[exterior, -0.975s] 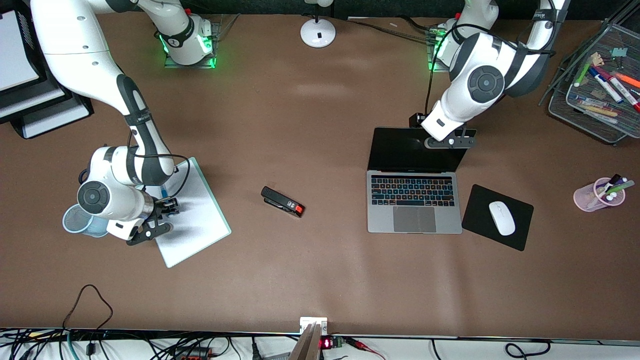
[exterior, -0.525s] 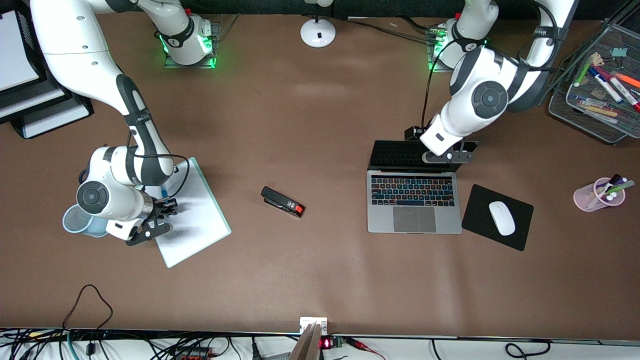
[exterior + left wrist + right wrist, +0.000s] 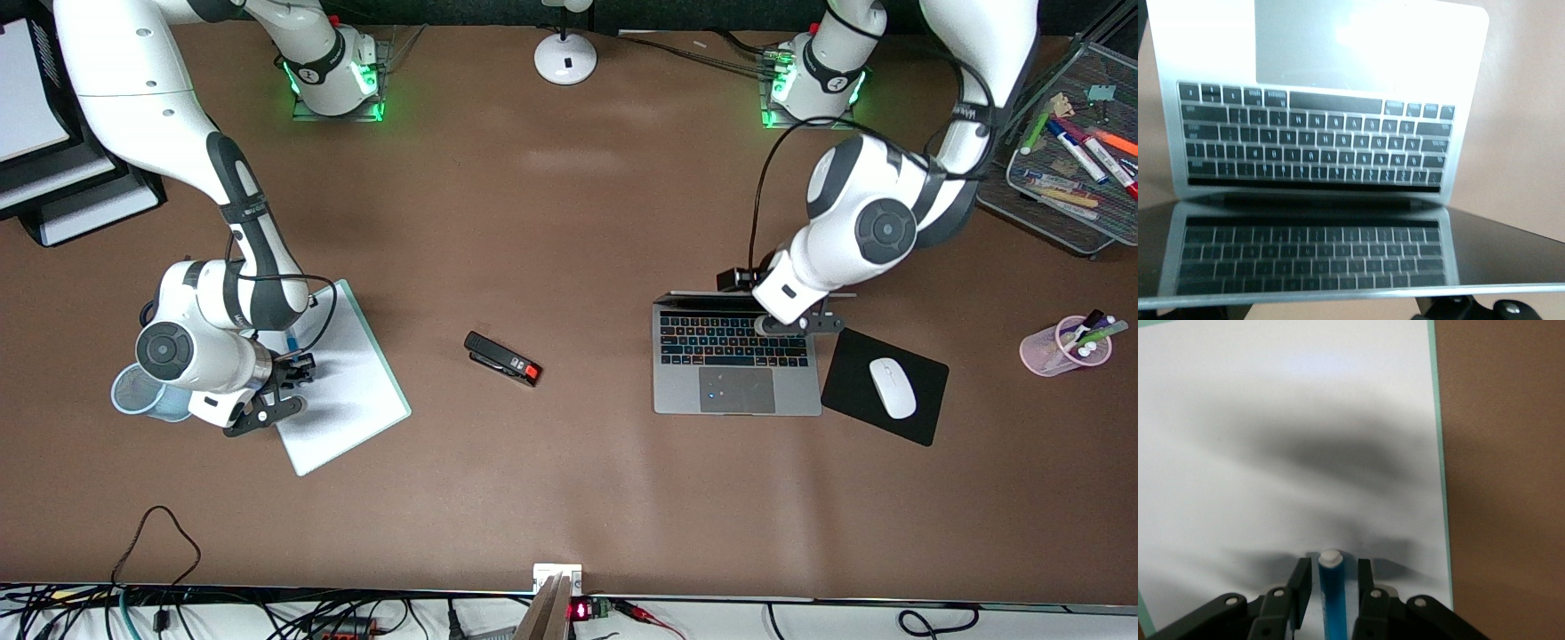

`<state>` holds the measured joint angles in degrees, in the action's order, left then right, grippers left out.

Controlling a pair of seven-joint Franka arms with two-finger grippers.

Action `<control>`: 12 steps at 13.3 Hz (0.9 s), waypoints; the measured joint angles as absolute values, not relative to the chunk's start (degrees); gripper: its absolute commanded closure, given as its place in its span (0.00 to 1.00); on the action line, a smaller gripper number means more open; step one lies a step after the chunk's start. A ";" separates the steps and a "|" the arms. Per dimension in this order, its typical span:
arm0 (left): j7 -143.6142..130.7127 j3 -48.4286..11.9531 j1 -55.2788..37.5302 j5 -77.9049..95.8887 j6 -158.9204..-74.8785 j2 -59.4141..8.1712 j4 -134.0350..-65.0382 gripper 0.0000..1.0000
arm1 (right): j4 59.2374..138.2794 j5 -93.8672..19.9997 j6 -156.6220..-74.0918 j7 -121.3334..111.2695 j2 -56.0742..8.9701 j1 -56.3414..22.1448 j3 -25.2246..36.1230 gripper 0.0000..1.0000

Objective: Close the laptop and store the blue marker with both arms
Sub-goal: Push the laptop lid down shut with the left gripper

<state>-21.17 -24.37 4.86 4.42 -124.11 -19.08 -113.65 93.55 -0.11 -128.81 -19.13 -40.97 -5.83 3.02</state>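
You've got the laptop [image 3: 736, 364] on the table [image 3: 569, 462] toward the left arm's end, lid about upright, with the left gripper [image 3: 791, 322] at the lid's edge; can't tell how it's set. Over the white clipboard [image 3: 351, 391], your right gripper [image 3: 1331, 587] is part open around the blue marker [image 3: 1331, 597], white tip poking out.

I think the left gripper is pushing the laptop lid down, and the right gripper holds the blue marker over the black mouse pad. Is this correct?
Not quite. The right gripper isn't yet closed on the blue marker, and it's over the white clipboard, not the mouse pad, as the right wrist view shows. The left gripper is indeed at the laptop lid.
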 measured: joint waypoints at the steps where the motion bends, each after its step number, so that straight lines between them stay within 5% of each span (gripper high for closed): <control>1: -21.17 -24.12 4.86 3.69 -125.39 -20.49 -113.06 0.00 | 93.55 -0.11 -128.81 -19.13 -40.97 -5.83 3.02 0.65; 12: -21.98 -23.07 4.73 1.62 -126.70 -34.95 -103.37 0.00 | 93.60 -0.12 -128.82 -19.13 -41.34 -5.83 3.02 0.67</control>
